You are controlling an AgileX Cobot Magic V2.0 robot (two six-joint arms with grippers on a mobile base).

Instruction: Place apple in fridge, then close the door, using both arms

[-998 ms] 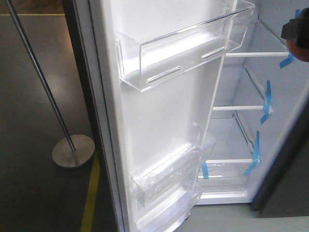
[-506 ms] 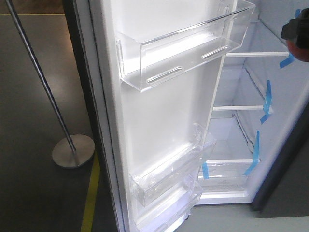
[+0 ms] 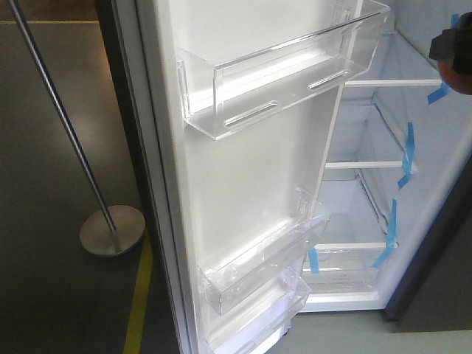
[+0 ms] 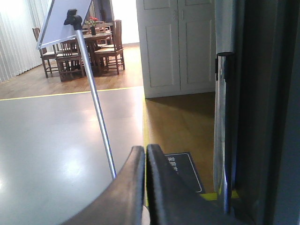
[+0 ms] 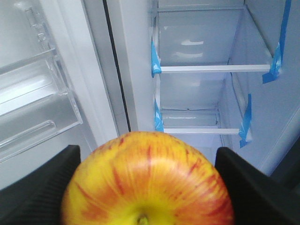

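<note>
Dark floor mat (image 4: 185, 171): white characters, too blurred to read. No other text.

Staged home set inside a lab or studio, not a real kitchen. Home bits: wooden dining table (image 4: 96, 35) with chairs (image 4: 112, 47), white panelled cupboard doors (image 4: 176, 47), wood floor (image 4: 178, 117). Lab bits: grey floor (image 4: 56, 140) with yellow tape line (image 4: 70, 92), steel pole stand (image 4: 96, 105) carrying a white panel (image 4: 63, 21), blue tape (image 3: 407, 151) on the fridge (image 3: 350, 133) shelves.

A glossy grey floor (image 4: 51, 140) filled the lower left; wooden chairs (image 4: 111, 47) stood upper left beside white curtains (image 4: 13, 42), white panelled doors (image 4: 173, 47) upper centre.
</note>
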